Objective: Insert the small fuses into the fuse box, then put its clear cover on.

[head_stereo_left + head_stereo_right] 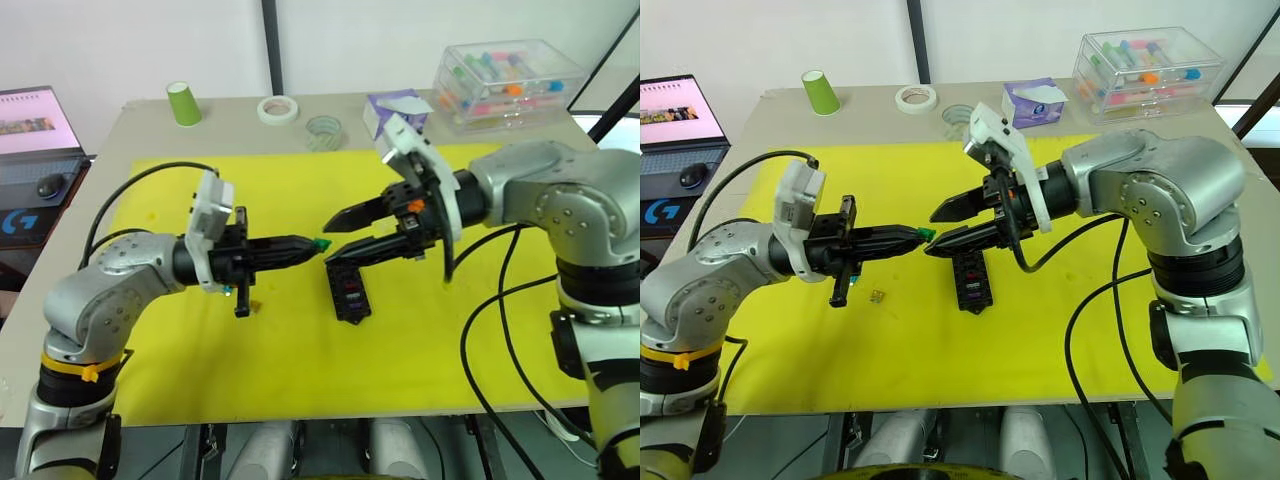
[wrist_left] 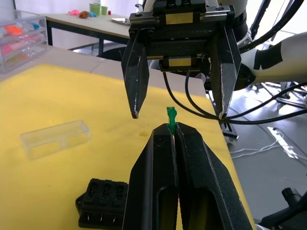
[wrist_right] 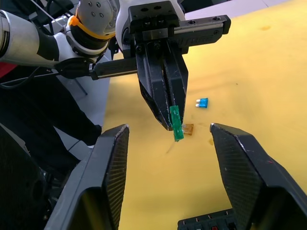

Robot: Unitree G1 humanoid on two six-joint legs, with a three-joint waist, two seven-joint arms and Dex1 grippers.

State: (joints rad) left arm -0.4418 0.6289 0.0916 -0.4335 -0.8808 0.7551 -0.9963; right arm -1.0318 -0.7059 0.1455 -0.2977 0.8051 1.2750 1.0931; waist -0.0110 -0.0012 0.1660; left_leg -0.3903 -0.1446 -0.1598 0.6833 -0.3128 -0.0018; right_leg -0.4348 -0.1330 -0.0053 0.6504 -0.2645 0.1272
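Above the middle of the yellow mat (image 1: 420,350) that covers most of the bench (image 1: 150,125), the two grippers are held tip to tip, clear of the surface. The left gripper (image 1: 312,244) is seen with its fingers pressed together on a green fuse (image 3: 176,122), which projects from the fingertips (image 2: 169,136) toward the right gripper (image 1: 330,243). The fingers of the right gripper are spread wide apart, one above and one below the fuse, and no contact with the fuse is visible. The fuse box (image 1: 348,288) lies flat on the mat directly under the right gripper's lower finger, with its long side running toward the near edge of the bench; coloured fuses are visible in some of its slots, though their number cannot be told. An amber fuse (image 1: 877,295) lies on the mat just beside the left gripper, on the side toward the near edge, and a blue fuse (image 3: 202,102) lies near it. The clear cover (image 2: 55,139) rests flat on the mat, apart from the fuse box. Along the far edge of the bench, a green cup (image 1: 184,103), a roll of tape (image 1: 278,109), a tissue pack (image 1: 392,108) and a clear drawer box (image 1: 508,82) with coloured contents are placed. A laptop (image 1: 35,125) stands beyond the left edge of the bench.
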